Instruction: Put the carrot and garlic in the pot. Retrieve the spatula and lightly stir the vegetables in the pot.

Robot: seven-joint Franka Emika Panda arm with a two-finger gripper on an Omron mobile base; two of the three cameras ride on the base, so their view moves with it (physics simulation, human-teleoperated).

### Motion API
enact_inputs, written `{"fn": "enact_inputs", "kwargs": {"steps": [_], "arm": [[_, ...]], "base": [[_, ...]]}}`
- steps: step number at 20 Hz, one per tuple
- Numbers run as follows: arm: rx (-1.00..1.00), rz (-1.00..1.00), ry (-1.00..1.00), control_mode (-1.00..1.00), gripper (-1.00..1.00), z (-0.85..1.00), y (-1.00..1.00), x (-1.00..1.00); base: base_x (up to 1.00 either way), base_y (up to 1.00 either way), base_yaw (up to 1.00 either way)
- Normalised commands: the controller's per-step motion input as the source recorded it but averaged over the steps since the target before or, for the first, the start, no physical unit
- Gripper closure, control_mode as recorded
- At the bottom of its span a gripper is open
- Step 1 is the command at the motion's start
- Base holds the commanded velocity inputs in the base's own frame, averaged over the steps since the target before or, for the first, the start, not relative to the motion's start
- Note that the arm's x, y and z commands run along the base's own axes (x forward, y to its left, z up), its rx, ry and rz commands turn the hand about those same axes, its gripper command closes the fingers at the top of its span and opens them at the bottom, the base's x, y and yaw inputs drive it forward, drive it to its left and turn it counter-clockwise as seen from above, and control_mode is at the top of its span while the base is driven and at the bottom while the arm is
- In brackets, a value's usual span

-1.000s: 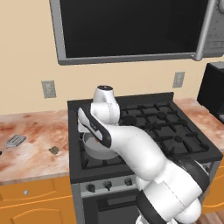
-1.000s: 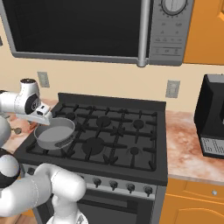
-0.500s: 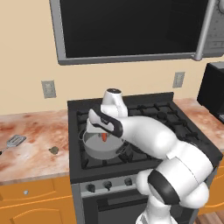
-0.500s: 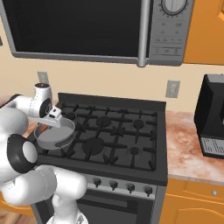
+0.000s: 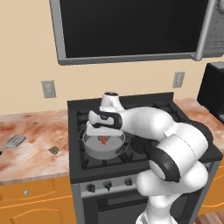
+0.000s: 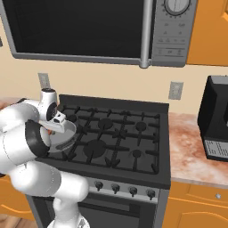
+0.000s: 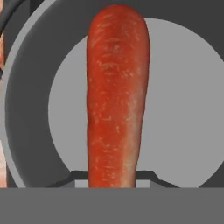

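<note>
The orange-red carrot point(image 7: 116, 96) is held between the fingertips of my gripper point(image 7: 113, 177), which is shut on it. It is right above the grey floor of the pot point(image 7: 186, 113). From the left base view the carrot point(image 5: 103, 140) sits inside the rim of the pot point(image 5: 89, 151) on the stove's front left burner, under my gripper point(image 5: 103, 134). The garlic point(image 5: 54, 150) lies on the counter left of the stove. Farther left lies the spatula point(image 5: 13, 141). My arm hides most of the pot point(image 6: 67, 133) in the right base view.
The black stove point(image 6: 116, 133) has bare grates to the right of the pot. A microwave point(image 6: 89, 26) hangs above it. A dark coffee machine point(image 6: 216, 120) stands on the right counter. The marbled left counter point(image 5: 30, 131) carries the garlic and spatula.
My arm has swung from the left side to above the pot, carrying the carrot, and the hand has dropped a little lower over the pot. The pot, garlic and spatula stayed put.
</note>
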Motion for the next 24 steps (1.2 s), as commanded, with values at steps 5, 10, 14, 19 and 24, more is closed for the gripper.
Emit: {"fn": "enact_inputs", "kwargs": {"steps": [5,10,14,19,24], "arm": [[-0.01,0.00,0.03,-1.00,1.00,-0.23,0.00,0.00],[0.00,0.00,0.02,-1.00,-1.00,0.00,0.00,0.00],[0.00,0.00,0.00,-1.00,-1.00,0.00,0.00,0.04],[0.00,0.00,0.01,-1.00,-1.00,0.00,0.00,0.05],[0.00,0.00,-0.02,-1.00,-1.00,0.17,0.00,-0.10]], "base": [[0.00,0.00,0.00],[0.00,0.00,0.00],[0.00,0.00,0.00],[0.00,0.00,0.00],[0.00,0.00,0.00]]}}
